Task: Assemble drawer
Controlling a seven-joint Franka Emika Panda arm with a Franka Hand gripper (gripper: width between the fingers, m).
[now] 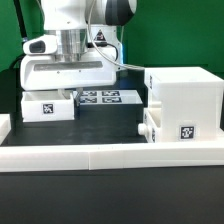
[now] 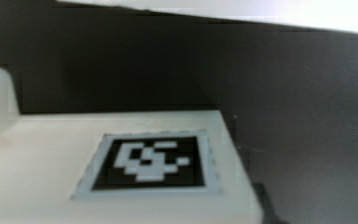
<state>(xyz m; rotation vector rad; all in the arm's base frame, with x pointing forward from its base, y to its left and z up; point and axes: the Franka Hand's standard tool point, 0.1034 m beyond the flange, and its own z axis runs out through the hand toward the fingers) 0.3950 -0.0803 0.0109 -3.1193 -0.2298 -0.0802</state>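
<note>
Exterior view: the housing (image 1: 190, 95) sits at that view's right with one tray (image 1: 163, 124) against its lower part. The other tray (image 1: 48, 106) is over at the left, right under the gripper (image 1: 72, 90), and the jaws are nearly closed, gripping its wall. Wrist view: just a white tray top with its tag (image 2: 153, 161) close up.

Taking the middle of the table (image 1: 110, 128) in the exterior view as the clock's centre, the loose tray (image 1: 48, 108) lies at 9 o'clock. The housing (image 1: 185, 92) stands at 3, with a second tray (image 1: 172, 128) against its lower front. The marker board (image 1: 108, 97) lies at 12, and the border wall (image 1: 110, 153) runs across 6.
</note>
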